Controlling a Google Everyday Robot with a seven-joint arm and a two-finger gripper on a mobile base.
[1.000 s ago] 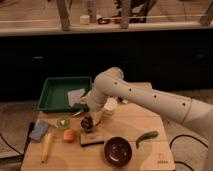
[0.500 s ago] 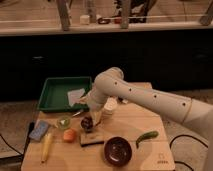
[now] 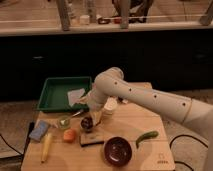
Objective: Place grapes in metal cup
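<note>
Gripper (image 3: 95, 118) low over the table (image 3: 150, 157), mid-left, just in front of the white cup (image 3: 109, 107). The arm (image 3: 145, 97) reaches in from the right of the view. Clamped or slack: cannot tell, the wrist hides it.

Dark rounded lump at its tip, read as the grapes (image 3: 87, 123), touching or nearly touching the gripper. Held or resting on the wood: cannot tell.

Metal cup: not separable from that dark patch. It may sit right under or against the bunch.

Neighbours: orange fruit (image 3: 70, 135) and tan block (image 3: 91, 138) just in front; maroon bowl (image 3: 118, 150) further front-right; green tray (image 3: 60, 94) behind-left.

Judgement: you are either at the grasp or at the drop-in. Which one depends on where the cup stands. For the next move, first tell the cup apart from the bunch. Then centre closely over its mouth, since a small cup likely gives little margin. Keep clear of the white cup.
</note>
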